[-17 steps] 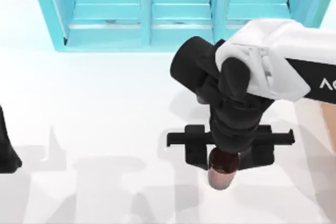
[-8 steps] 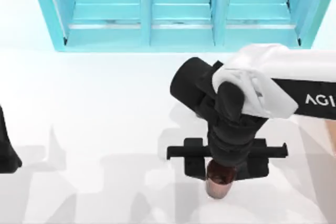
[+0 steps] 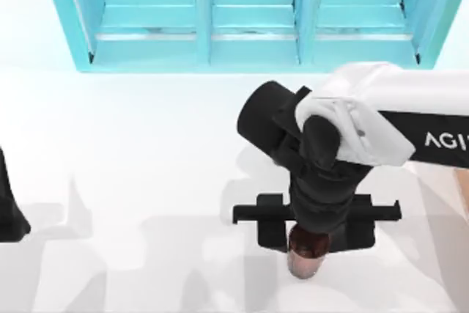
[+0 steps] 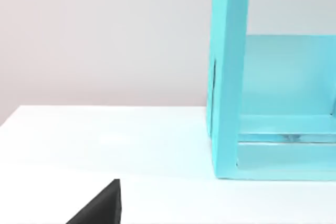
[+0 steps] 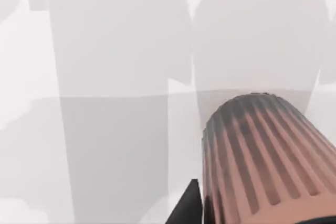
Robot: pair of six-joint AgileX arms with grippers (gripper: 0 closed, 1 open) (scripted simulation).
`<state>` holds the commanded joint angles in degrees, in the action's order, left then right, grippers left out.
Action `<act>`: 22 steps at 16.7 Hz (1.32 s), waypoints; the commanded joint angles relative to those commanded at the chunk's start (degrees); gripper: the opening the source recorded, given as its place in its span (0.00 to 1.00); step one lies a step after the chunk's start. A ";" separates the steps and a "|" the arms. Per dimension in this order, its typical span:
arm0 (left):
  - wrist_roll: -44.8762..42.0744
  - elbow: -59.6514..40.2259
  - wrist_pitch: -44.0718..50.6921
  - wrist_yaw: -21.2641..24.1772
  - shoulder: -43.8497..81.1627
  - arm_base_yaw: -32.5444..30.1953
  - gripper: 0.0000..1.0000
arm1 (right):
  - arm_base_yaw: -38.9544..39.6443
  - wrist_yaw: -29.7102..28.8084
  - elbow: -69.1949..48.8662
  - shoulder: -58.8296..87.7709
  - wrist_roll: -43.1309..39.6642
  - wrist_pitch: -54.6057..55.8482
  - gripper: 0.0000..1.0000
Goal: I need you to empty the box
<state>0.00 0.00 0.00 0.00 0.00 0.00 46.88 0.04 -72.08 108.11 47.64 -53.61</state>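
Gripping a ribbed brown cup (image 3: 305, 254) over the white table (image 3: 132, 152), right gripper (image 3: 308, 243) clamped

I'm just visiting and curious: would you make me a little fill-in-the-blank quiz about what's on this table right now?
1. The ribbed brown cup sits under the ____ gripper.
2. The big shelf at the table's far edge is coloured ____.
3. That shelf has ____ compartments.
4. The table top is coloured ____.

Missing words: right; turquoise; three; white
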 joint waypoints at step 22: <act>0.00 0.00 0.00 0.00 0.00 0.00 1.00 | 0.06 -0.09 -6.07 -1.04 0.17 -6.87 1.00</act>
<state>0.00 0.00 0.00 0.00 0.00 0.00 46.94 -0.05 -78.15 107.06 47.80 -60.47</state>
